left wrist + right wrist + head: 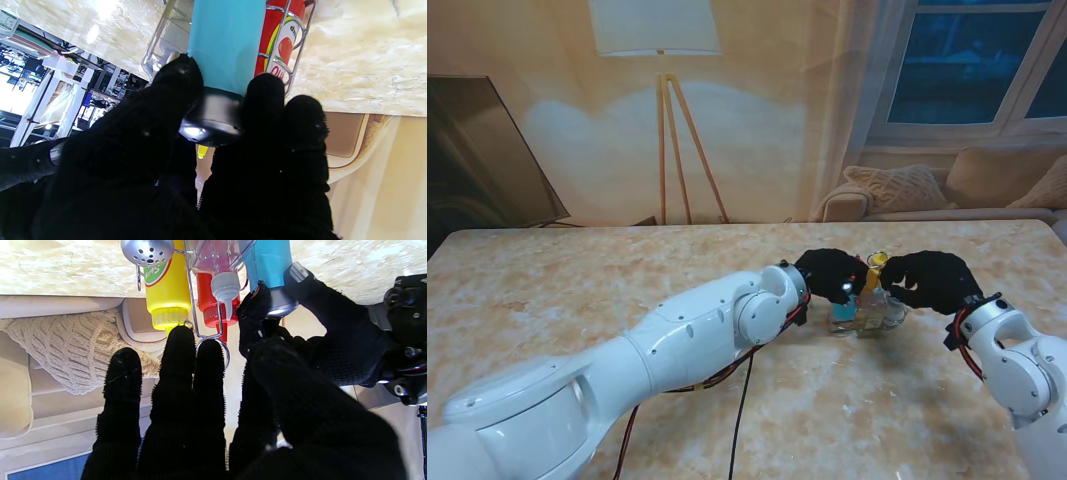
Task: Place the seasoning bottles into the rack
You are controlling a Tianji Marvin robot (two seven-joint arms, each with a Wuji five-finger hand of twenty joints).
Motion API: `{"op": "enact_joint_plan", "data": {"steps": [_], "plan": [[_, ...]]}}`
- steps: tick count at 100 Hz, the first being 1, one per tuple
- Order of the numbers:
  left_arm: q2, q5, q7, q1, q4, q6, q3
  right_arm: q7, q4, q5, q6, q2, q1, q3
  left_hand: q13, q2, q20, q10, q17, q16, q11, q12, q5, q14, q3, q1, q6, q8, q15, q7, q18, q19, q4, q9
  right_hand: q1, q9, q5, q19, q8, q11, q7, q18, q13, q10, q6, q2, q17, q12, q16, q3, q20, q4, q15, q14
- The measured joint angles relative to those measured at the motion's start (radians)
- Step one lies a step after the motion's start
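lowering blue bottle (227, 43) into wire rack (213, 340) beside red bottle (280, 43), left hand (832, 272) clamped on its cap; right hand (932, 280) apart, steadying rack handle; next needing release once seated.

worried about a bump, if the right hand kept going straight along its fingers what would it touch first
Most likely the wire rack's handle loop: the right hand has fingertips already at it, the yellow bottle just beyond. Depth is uncertain.
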Motion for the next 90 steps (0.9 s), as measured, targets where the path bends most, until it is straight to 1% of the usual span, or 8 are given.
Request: {"op": "enact_joint_plan", "data": {"steps": [3, 16, 24, 39, 58, 85, 87, 90], "plan": [[-0.002, 0.001, 0.002, 0.0, 0.002, 0.0, 0.0, 0.0, 0.0, 0.0, 0.001, 0.0, 0.0, 0.0, 0.0, 0.0, 0.0, 0.0, 0.0, 0.0, 0.01, 0.003, -0.01, -0.006, 0.002, -0.01, 0.0, 0.009, 0.01, 0.01, -0.004, 0.002, 0.0, 0.0, 0.0, 0.0, 0.0, 0.0, 0.0, 0.0, 0.0, 0.0, 0.0, 0.0, 0.0, 0.0, 0.0, 0.0, 0.0, 0.0, 0.0, 0.0, 0.0, 0.0], [-0.008, 0.013, 0.011, 0.0, 0.017, -0.011, 0.007, 0.001, 0.0, 0.0, 0.004, 0.0, 0.0, -0.002, -0.001, -0.009, 0.0, 0.0, -0.001, 0.0, 0.038, 0.011, -0.013, -0.008, 0.003, -0.01, 0.0, 0.024, 0.025, 0.019, -0.008, 0.007, 0.0, -0.012, 0.0, 0.0, 0.0, 0.0, 0.0, 0.0, 0.0, 0.0, 0.0, 0.0, 0.0, 0.0, 0.0, 0.0, 0.0, 0.0, 0.0, 0.0, 0.0, 0.0], [-0.008, 0.018, 0.013, 0.0, 0.019, -0.018, 0.008, 0.001, 0.0, 0.0, 0.004, 0.0, 0.0, -0.002, -0.004, -0.031, 0.01, 0.0, -0.004, 0.0, 0.066, 0.018, -0.014, -0.009, 0.021, -0.015, -0.005, 0.035, 0.058, 0.041, -0.008, 0.024, -0.002, -0.024, 0.0, 0.0, 0.0, 0.0, 0.0, 0.0, 0.0, 0.0, 0.0, 0.0, 0.0, 0.0, 0.0, 0.0, 0.0, 0.0, 0.0, 0.0, 0.0, 0.0], [-0.008, 0.027, 0.021, 0.001, 0.02, -0.025, 0.01, 0.0, 0.0, 0.0, 0.004, 0.0, -0.001, -0.002, -0.012, -0.043, 0.013, 0.0, -0.012, 0.0, 0.103, 0.019, -0.023, -0.01, 0.035, -0.021, -0.009, 0.05, 0.095, 0.064, -0.009, 0.041, -0.009, -0.034, 0.0, 0.0, 0.0, 0.0, 0.0, 0.0, 0.0, 0.0, 0.0, 0.0, 0.0, 0.0, 0.0, 0.0, 0.0, 0.0, 0.0, 0.0, 0.0, 0.0], [-0.009, 0.033, 0.026, 0.001, 0.032, -0.048, 0.017, 0.0, 0.001, 0.002, 0.008, 0.0, 0.0, -0.005, -0.013, -0.046, 0.015, 0.0, -0.016, 0.0, 0.115, 0.022, -0.028, -0.015, 0.035, -0.022, -0.01, 0.051, 0.11, 0.068, -0.013, 0.044, -0.011, -0.036, 0.0, 0.0, 0.0, 0.0, 0.0, 0.0, 0.0, 0.0, 0.0, 0.0, 0.0, 0.0, 0.0, 0.0, 0.0, 0.0, 0.0, 0.0, 0.0, 0.0], [-0.022, 0.035, 0.026, -0.001, 0.068, -0.071, 0.028, 0.0, 0.005, 0.004, 0.009, 0.0, 0.001, -0.007, -0.013, -0.056, 0.016, 0.0, -0.022, 0.0, 0.126, 0.022, -0.028, -0.017, 0.039, -0.023, -0.012, 0.051, 0.112, 0.069, -0.015, 0.044, -0.013, -0.036, 0.0, 0.0, 0.0, 0.0, 0.0, 0.0, 0.0, 0.0, 0.0, 0.0, 0.0, 0.0, 0.0, 0.0, 0.0, 0.0, 0.0, 0.0, 0.0, 0.0], [-0.024, 0.035, 0.026, -0.001, 0.07, -0.072, 0.029, 0.0, 0.005, 0.004, 0.009, 0.0, 0.001, -0.007, -0.013, -0.056, 0.016, 0.0, -0.022, 0.0, 0.127, 0.022, -0.028, -0.017, 0.039, -0.023, -0.013, 0.051, 0.112, 0.069, -0.015, 0.044, -0.02, -0.037, 0.0, 0.0, 0.0, 0.0, 0.0, 0.0, 0.0, 0.0, 0.0, 0.0, 0.0, 0.0, 0.0, 0.0, 0.0, 0.0, 0.0, 0.0, 0.0, 0.0], [-0.026, 0.035, 0.026, -0.001, 0.073, -0.073, 0.03, 0.0, 0.005, 0.004, 0.009, 0.0, 0.001, -0.007, -0.013, -0.056, 0.016, 0.0, -0.022, 0.0, 0.128, 0.023, -0.032, -0.018, 0.039, -0.023, -0.013, 0.051, 0.112, 0.078, -0.015, 0.044, -0.02, -0.038, 0.0, 0.0, 0.0, 0.0, 0.0, 0.0, 0.0, 0.0, 0.0, 0.0, 0.0, 0.0, 0.0, 0.0, 0.0, 0.0, 0.0, 0.0, 0.0, 0.0]]}}
